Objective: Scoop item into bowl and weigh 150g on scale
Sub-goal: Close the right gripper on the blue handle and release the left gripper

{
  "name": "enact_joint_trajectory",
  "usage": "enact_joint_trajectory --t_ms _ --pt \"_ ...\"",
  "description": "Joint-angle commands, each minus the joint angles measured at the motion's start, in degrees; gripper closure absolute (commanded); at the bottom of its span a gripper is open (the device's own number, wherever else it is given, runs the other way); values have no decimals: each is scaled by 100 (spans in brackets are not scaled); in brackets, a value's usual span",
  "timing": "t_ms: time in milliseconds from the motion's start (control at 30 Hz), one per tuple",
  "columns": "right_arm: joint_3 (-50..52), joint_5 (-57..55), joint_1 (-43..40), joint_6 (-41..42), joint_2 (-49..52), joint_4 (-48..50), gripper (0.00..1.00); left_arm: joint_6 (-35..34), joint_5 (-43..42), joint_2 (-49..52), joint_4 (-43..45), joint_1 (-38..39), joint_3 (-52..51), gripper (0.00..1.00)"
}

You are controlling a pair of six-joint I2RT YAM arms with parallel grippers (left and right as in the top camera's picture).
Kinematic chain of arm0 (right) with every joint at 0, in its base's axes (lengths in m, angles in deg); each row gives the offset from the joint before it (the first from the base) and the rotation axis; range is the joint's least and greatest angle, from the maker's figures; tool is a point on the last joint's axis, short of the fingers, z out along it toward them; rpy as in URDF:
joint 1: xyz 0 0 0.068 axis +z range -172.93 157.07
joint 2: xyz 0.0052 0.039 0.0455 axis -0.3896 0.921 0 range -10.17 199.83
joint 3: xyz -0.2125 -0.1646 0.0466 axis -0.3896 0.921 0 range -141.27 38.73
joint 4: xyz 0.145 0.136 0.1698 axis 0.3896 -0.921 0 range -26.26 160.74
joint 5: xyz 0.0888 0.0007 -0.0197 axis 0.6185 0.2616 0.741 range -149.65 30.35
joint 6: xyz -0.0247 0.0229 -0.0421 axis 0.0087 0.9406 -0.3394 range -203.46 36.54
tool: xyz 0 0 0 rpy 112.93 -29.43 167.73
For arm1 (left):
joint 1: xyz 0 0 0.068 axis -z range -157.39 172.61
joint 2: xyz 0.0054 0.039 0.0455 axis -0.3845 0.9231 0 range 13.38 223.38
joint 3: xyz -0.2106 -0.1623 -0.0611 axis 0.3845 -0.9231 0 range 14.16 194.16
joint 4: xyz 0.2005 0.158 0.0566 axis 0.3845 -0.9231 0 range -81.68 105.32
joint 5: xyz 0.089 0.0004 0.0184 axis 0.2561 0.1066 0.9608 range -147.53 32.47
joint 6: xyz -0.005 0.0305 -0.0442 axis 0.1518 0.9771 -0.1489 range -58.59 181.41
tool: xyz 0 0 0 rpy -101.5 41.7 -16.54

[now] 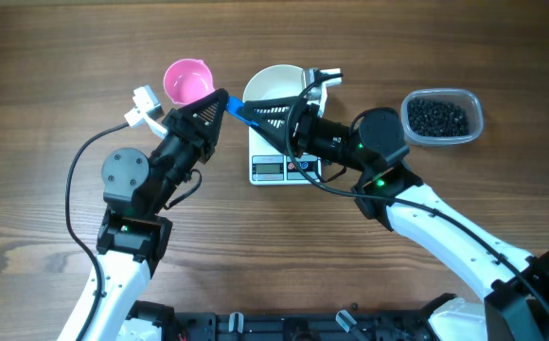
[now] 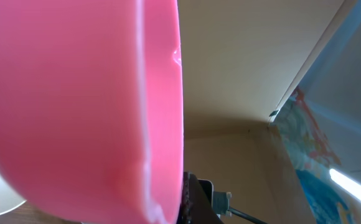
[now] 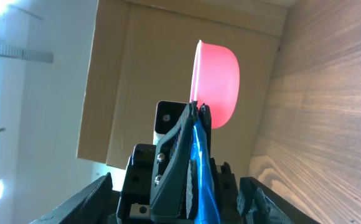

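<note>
One bowl [image 1: 267, 83], one scale [image 1: 273, 169], one pink scoop [image 1: 187, 81] clamped in left pincer [image 1: 221, 102]; right pincer [image 1: 256, 112] fingers apart.

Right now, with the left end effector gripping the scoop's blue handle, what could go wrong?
1. The blue handle lies between the right end effector's open fingers; pulling the pink scoop sideways may snag.
2. The right arm hangs over the white bowl on the scale; a bump could shift them.
3. The beads sit in the tub far right; the left end effector may have to cross the right arm.
</note>
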Motion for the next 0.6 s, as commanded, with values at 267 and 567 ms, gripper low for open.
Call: enact_joint_trajectory --t_ms 267,567 --pt "-33 103 24 348 55 48 49 28 -70 17 24 184 -31 96" --pt "-33 131 24 452 55 48 58 28 -70 17 26 184 -31 96"
